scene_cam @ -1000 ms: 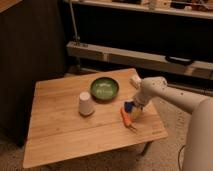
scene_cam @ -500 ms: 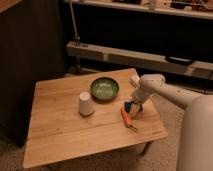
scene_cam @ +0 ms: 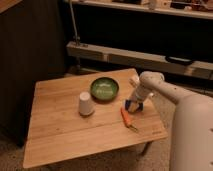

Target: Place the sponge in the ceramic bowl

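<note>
A low wooden table (scene_cam: 65, 135) of pale planks stands on a speckled floor (scene_cam: 10, 152) in a dim room. To the left of it rises a dark panel (scene_cam: 30, 45). Behind it, along the back, runs a pale horizontal shelf (scene_cam: 125, 56) with deep shadow above and below.

On the table, left of centre, a white cup (scene_cam: 85, 104) stands upside down. Just to its right and a little further back sits the ceramic bowl (scene_cam: 105, 89), shallow, round and glossy green with a lighter centre. Cup and bowl are close but not touching.

Further right, near the table's front right corner, an orange carrot-shaped thing (scene_cam: 127, 118) lies pointing toward the front edge.

Just behind the carrot is the sponge (scene_cam: 129, 105), small and pale yellowish. It is at the table's right side, apart from the bowl and not inside it. The gripper (scene_cam: 135, 104) is directly at the sponge, reaching down over it. Whether it grips the sponge or only hangs around it cannot be told, nor whether the sponge rests on the wood.

The white robot arm (scene_cam: 165, 87) comes in from the right edge, bending down to the gripper. Its broad body fills the lower right corner.
</note>
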